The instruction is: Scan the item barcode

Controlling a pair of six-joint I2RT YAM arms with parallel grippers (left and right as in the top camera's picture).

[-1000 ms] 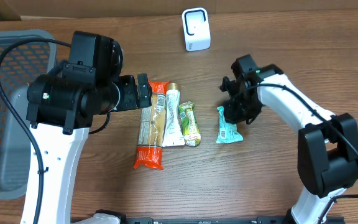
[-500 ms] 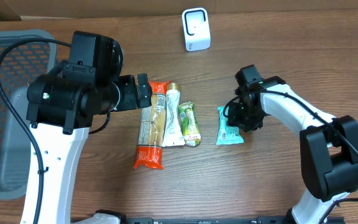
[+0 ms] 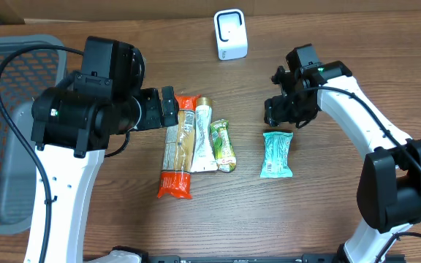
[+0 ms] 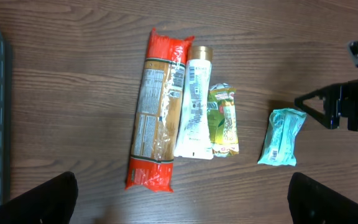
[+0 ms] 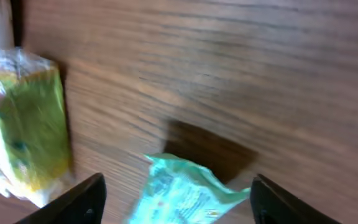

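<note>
Standing by the table, I took the overhead view first: the teal snack packet (image 3: 277, 154) lay flat on the wooden table (image 3: 269, 219), just below the right gripper (image 3: 279, 115) and apart from it. A white barcode scanner (image 3: 231, 34) stood at the far edge, well apart from the packet. To the packet's left lay a green snack bar (image 3: 223, 145), a white tube (image 3: 205, 139) and a long red pasta bag (image 3: 177, 153), side by side. The left gripper (image 3: 169, 107) hung over the pasta bag's upper end, and a grey mesh basket (image 3: 6, 109) filled the left edge.

The left wrist view settled what the overhead one could not: its fingers (image 4: 36, 199) stood spread wide, holding nothing. It showed the same row and the printed label on the tube, but not the scanner.

The right wrist view was blurred. Its fingers (image 5: 82, 199) stood well apart, the packet's crinkled end (image 5: 185, 190) lay on the wood between them, and the green bar (image 5: 27, 124) showed at the left.
</note>
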